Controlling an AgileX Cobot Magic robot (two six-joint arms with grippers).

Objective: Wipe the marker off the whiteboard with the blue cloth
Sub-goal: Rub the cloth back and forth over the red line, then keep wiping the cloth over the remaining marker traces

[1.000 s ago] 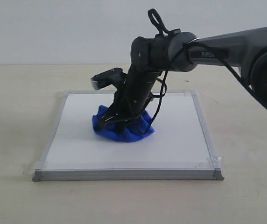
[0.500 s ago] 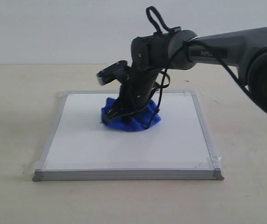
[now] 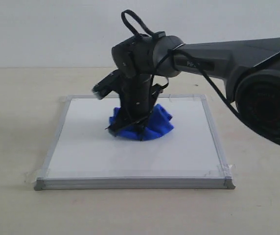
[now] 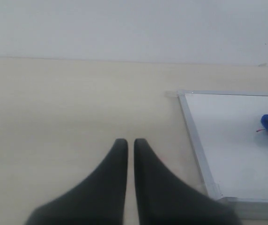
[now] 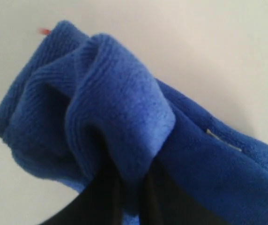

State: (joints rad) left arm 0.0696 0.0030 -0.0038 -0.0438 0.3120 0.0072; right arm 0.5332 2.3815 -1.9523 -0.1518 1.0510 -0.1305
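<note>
Your right gripper (image 3: 127, 127) is clamped on the blue cloth (image 3: 155, 125). It pinches a fold from above, so the bunched rest spreads under it and presses onto the whiteboard (image 3: 88, 147). That gives you a soft pad to rub with rather than bare fingers on the surface. The arm leans in steeply, which likely puts weight through the cloth near the board's middle, a little toward the far edge. In the right wrist view the fingertips are mostly buried in fabric, so I judge the grip firm but can't see how deep it goes. A speck of the red marker line (image 5: 43, 31) shows just past the cloth's edge. The left wrist view catches a similar trace beside the cloth, so the wiping looks unfinished there. Your left gripper (image 4: 130, 157) is closed on nothing, well above the table (image 4: 54, 108) off the board's corner, clear of the working arm.
</note>
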